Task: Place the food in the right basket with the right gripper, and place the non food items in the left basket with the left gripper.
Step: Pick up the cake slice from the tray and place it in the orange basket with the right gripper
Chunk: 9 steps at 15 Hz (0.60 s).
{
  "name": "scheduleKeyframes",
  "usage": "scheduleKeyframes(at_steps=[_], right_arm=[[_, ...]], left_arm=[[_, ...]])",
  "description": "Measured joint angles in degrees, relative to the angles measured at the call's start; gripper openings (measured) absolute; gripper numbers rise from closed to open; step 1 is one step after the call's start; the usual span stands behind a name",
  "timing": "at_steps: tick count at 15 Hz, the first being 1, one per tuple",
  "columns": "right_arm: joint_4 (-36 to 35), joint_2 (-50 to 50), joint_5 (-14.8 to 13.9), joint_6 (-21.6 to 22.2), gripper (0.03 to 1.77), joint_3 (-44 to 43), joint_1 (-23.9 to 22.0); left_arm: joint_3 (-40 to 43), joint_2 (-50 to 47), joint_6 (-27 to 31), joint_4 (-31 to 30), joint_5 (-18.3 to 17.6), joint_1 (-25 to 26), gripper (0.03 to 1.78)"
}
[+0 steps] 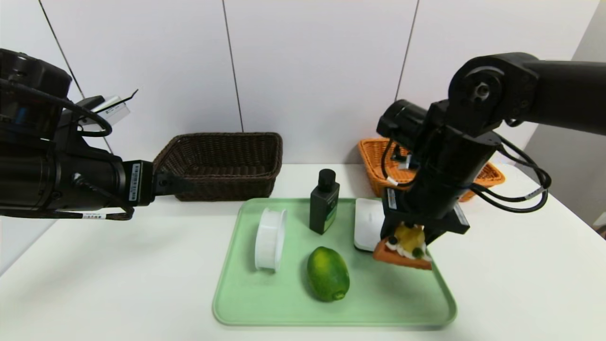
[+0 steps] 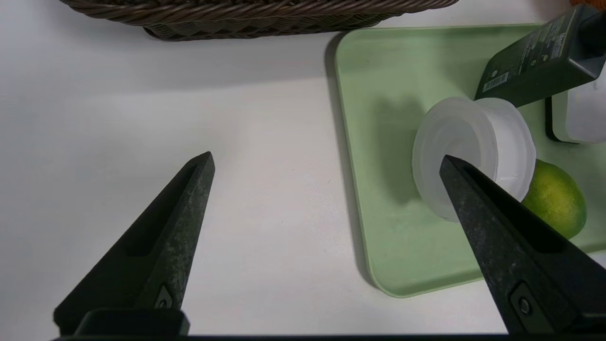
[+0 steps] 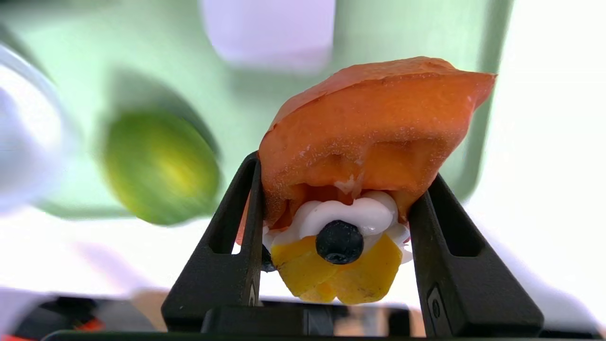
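right end effector (image 3: 334,222): closed on the tart wedge (image 1: 403,248), fingers pinching both sides of it, crust end pointing away from the wrist; held clear above the tray, judged mid-lift for transfer.
tart wedge: between the right fingers, cream and berry side toward the wrist; side pinch looked chosen so the topping was not crushed.
right basket (image 1: 378,161): behind the right end effector, partly hidden by that arm; orange wicker, judged the drop target for food.
lime (image 1: 327,273): below and to the left of the right end effector, lying on the tray (image 1: 236,303); not yet picked, second food item.
white flat box (image 1: 367,222): just behind and below the right end effector, on the tray, partly covered by it.
left end effector (image 2: 326,161): fingers spread wide, empty, hovering over the table (image 2: 189,118) beside the tray edge; looked parked, waiting its turn.
white ribbed container (image 2: 473,151): ahead of the left end effector toward its right finger, standing on edge on the tray; nearest non-food item.
dark bottle (image 1: 324,201): farther off past the container, upright on the tray.
left basket (image 1: 222,161): ahead of the left end effector, dark brown wicker, on the table.
risk: grip on the wedge was narrow, judged it could tilt on the way.
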Motion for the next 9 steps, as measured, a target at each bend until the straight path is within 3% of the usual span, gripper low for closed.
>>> scheduleKeyframes(at_steps=[9], right_arm=[[-27.8,-4.2,-3.1,5.5,0.86,-0.1,-10.3]], left_arm=[[5.9,-1.7,0.0,-0.1,-0.1,-0.3,1.69]])
